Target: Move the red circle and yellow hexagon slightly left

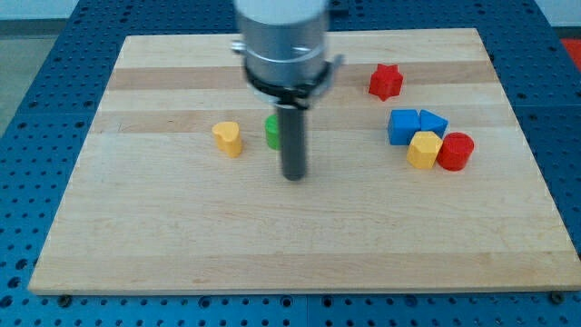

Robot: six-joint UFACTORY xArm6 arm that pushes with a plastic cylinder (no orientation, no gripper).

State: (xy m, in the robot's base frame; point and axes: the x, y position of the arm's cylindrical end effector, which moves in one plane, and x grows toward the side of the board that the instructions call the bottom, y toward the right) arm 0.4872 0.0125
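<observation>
The pale wooden desk (182, 236) fills most of the view, its planks running left to right, and it rests on a blue perforated surface (36, 64) that shows along every edge. From the view's top centre the arm's grey cylindrical body (281, 41) comes down, blurred, and ends in the straight dark rod; there is no claw on this arm, so nothing is spread or pinched, only my tip (292, 176) standing on the bare wood near the middle of the desk. At the view's right sits a tight cluster: a blue block (403, 126) with a second blue block (433, 122) just beside it, their exact shapes hard to make out at this size, and below them the yellow hexagon (424, 150) touching the red circle (456, 151) on its right. The two blue blocks lie directly at the hexagon's upper edge, touching or nearly so. A red star-like block (386, 82) stands apart, above that cluster. Left of the rod, a yellow heart-shaped block (228, 138) lies alone, and a green block (271, 133) is half hidden behind the rod, just above and left of my tip. My tip is well apart from the red circle and yellow hexagon, to their left, with open wood between.
</observation>
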